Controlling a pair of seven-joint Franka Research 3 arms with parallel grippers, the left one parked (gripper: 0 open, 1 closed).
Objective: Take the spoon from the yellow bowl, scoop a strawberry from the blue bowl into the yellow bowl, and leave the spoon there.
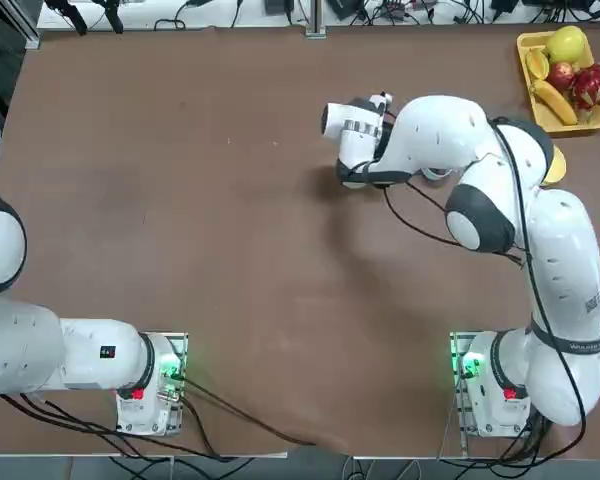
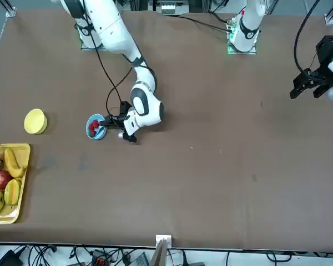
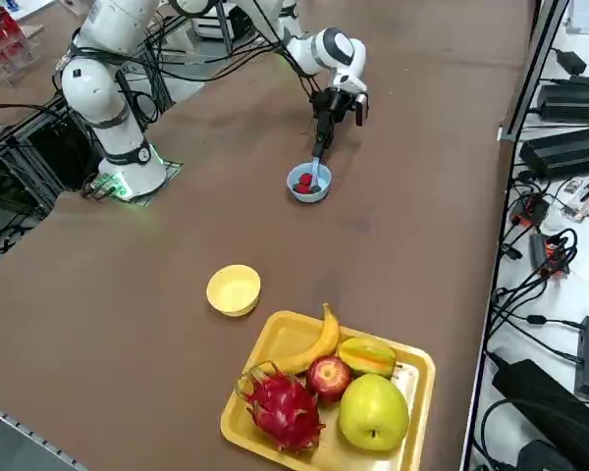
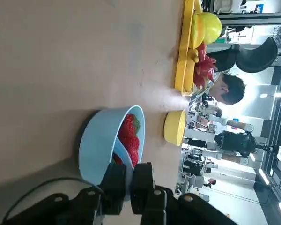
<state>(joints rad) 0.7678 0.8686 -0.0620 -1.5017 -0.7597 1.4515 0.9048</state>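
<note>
The blue bowl (image 3: 309,184) stands on the brown table with red strawberries (image 3: 302,182) in it. My right gripper (image 3: 321,145) hangs just above its far side, shut on the pale spoon (image 3: 316,169), whose tip reaches down into the bowl beside the berries. In the wrist view the black fingers (image 4: 115,183) close together right at the blue bowl's (image 4: 100,145) rim, strawberries (image 4: 129,138) beyond them. The yellow bowl (image 3: 234,289) (image 2: 35,121) sits empty a short way off, toward the fruit tray. In the top view the arm hides the blue bowl.
A rectangular yellow tray (image 3: 402,370) with a banana, apple, dragon fruit and other fruit lies near the table corner past the yellow bowl. A person (image 4: 227,88) shows beyond the table edge in the wrist view.
</note>
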